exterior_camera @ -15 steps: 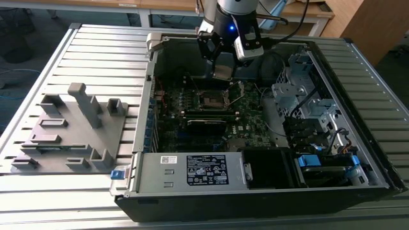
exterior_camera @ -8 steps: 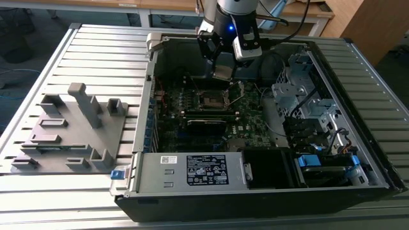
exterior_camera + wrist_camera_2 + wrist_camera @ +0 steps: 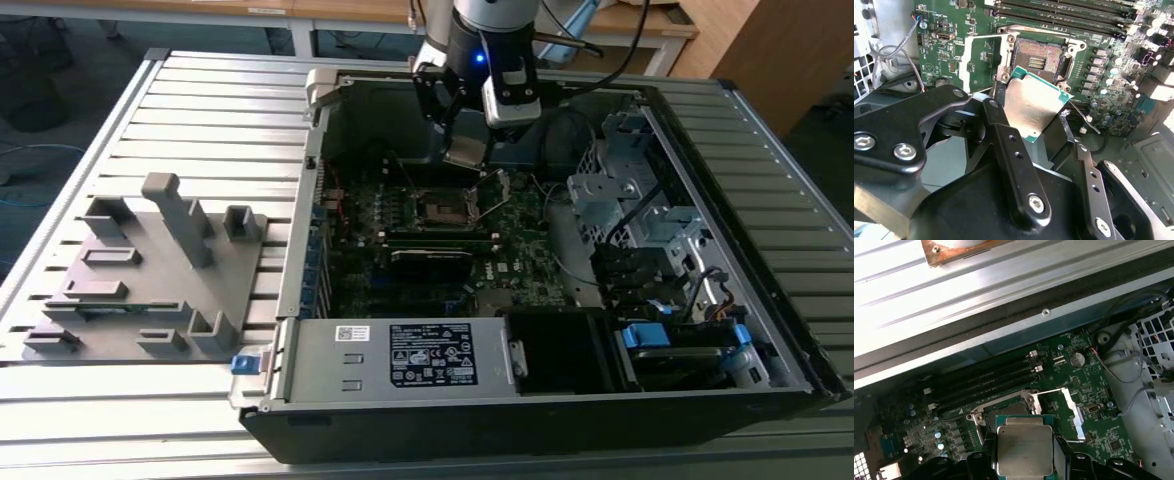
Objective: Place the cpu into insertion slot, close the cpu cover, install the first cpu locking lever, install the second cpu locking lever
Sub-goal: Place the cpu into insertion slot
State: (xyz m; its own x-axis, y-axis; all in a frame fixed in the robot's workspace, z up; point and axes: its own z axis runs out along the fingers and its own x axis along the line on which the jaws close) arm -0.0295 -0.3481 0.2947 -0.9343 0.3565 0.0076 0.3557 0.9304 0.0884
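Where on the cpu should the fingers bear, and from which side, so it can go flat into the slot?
On two opposite thin edges, coming from the metal-top side, as the gripper holds the cpu now. It is a thin flat square whose underside must meet the insertion slot, so the faces should stay free; the edges are straight and parallel, which suits two fingers.

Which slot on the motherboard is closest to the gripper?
The insertion slot, the square socket with a silvery rim, just by the held cpu; the long black memory slots lie farther off.
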